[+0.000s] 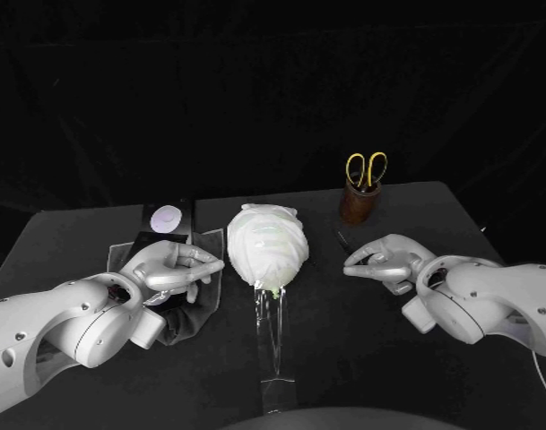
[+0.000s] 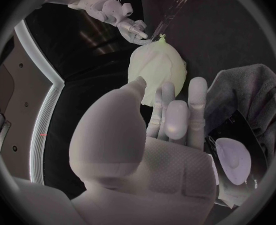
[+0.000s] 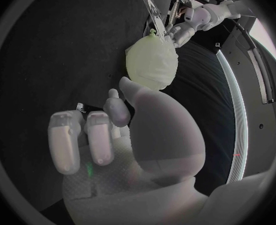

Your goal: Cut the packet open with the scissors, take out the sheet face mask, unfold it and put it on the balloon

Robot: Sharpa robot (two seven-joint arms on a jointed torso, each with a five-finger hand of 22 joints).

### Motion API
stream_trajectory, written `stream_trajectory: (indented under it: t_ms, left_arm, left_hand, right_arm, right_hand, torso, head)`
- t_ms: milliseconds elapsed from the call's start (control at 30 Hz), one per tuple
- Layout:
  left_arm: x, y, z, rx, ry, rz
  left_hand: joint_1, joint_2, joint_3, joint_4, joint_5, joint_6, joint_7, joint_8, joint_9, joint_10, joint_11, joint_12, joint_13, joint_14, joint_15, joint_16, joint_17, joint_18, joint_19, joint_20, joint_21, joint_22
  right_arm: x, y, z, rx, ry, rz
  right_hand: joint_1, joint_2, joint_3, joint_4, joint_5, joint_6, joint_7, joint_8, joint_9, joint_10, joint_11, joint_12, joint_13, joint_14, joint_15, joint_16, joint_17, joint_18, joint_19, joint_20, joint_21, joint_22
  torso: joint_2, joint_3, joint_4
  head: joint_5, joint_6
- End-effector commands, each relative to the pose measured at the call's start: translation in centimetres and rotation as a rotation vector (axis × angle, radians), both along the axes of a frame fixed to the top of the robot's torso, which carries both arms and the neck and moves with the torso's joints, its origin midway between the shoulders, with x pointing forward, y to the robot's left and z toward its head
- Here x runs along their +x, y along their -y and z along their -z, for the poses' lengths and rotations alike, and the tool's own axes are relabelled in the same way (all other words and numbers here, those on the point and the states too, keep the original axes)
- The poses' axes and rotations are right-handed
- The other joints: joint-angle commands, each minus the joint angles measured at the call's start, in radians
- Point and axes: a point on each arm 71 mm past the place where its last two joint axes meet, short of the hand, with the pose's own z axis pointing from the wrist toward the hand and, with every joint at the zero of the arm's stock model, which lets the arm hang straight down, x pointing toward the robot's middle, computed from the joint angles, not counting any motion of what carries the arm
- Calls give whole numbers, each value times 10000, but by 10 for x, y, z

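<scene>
A pale balloon (image 1: 269, 244) lies at the table's middle on a clear stand (image 1: 273, 349), with the white sheet mask draped over it. It also shows as the balloon (image 2: 157, 70) and balloon (image 3: 152, 62) in the wrist views. My left hand (image 1: 169, 269) hovers just left of it, fingers apart and holding nothing; its fingers (image 2: 175, 115) reach toward the balloon without touching. My right hand (image 1: 386, 262) sits just right of the balloon, fingers loosely bent and apart from the thumb, with nothing in it. Yellow-handled scissors (image 1: 365, 167) stand in a brown holder (image 1: 358, 204).
A grey cloth (image 1: 189, 318) lies under my left hand. Behind it is a dark tray (image 1: 143, 242) with a small white oval piece (image 1: 167, 215). The holder stands behind my right hand. Bare table (image 1: 389, 358) spreads at the front right.
</scene>
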Motion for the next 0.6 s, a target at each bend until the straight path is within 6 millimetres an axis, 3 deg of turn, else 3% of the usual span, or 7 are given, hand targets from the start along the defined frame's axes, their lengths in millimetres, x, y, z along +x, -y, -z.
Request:
stream_trajectory:
  t_ms: [33, 100, 233, 367, 600]
  left_arm:
    - [-1, 2, -1, 214, 229, 108]
    - [-2, 3, 0, 236, 191, 116]
    - [-5, 6, 3, 259, 88, 157]
    - [-9, 10, 7, 266, -28, 240]
    - [-14, 16, 7, 187, 61, 248]
  left_hand:
    - [134, 2, -92, 5, -9, 101, -13, 61, -18, 114, -3, 67, 15, 77, -24, 59, 27, 49, 73, -22, 66, 29]
    - [161, 23, -116, 12, -8, 146, -28, 84, -21, 156, -20, 102, 26, 103, -38, 79, 73, 39, 121, -32, 100, 98]
    - [180, 48, -212, 48, -6, 282, -86, 150, -32, 332, -77, 236, 73, 259, -85, 214, 388, -7, 327, -65, 257, 395]
    - [159, 44, -439, 95, -9, 452, -181, 190, -87, 684, -183, 567, 225, 545, -185, 450, 925, -111, 778, -156, 615, 1046]
    - [247, 60, -639, 74, -7, 523, -231, 170, -164, 845, -240, 850, 386, 726, -245, 596, 1283, -185, 1069, -225, 864, 1490]
  right_arm:
    - [-3, -13, -13, -344, 2132, -759]
    - [-7, -22, -15, -237, 2649, -1000]
    - [-13, -36, -18, -209, 3447, -1472]
    - [-21, -52, -23, -684, 4914, -2499]
    - [-33, -68, -24, -1450, 6684, -3808]
  right_hand:
    - [92, 70, 60, -11, 33, 192, -61, 68, -20, 147, -45, 173, 123, 1005, -82, 97, 2571, -109, 984, 11, 111, 2591]
    - [227, 204, 169, -78, 34, 487, -168, 76, -61, 370, -143, 465, 300, 1026, -166, 134, 2626, -139, 1046, -56, 228, 2631]
    - [265, 226, 207, -115, 36, 620, -210, 53, -97, 455, -182, 572, 362, 1026, -205, 134, 2626, -139, 1046, -97, 228, 2631]
    - [305, 192, 234, -180, 36, 743, -247, 6, -147, 543, -220, 685, 430, 1026, -244, 134, 2626, -139, 1046, -139, 228, 2631]
    - [376, 105, 259, -278, 34, 870, -276, -51, -204, 590, -251, 736, 461, 1026, -276, 134, 2626, -139, 1046, -177, 228, 2631]
  torso:
    - [8, -1, 3]
    - [13, 0, 9]
    - [14, -14, 28]
    - [21, -32, 27]
    - [16, -16, 12]
  head:
    - [12, 15]
    - [8, 22]
    - [13, 21]
    - [46, 35]
    - [126, -7]
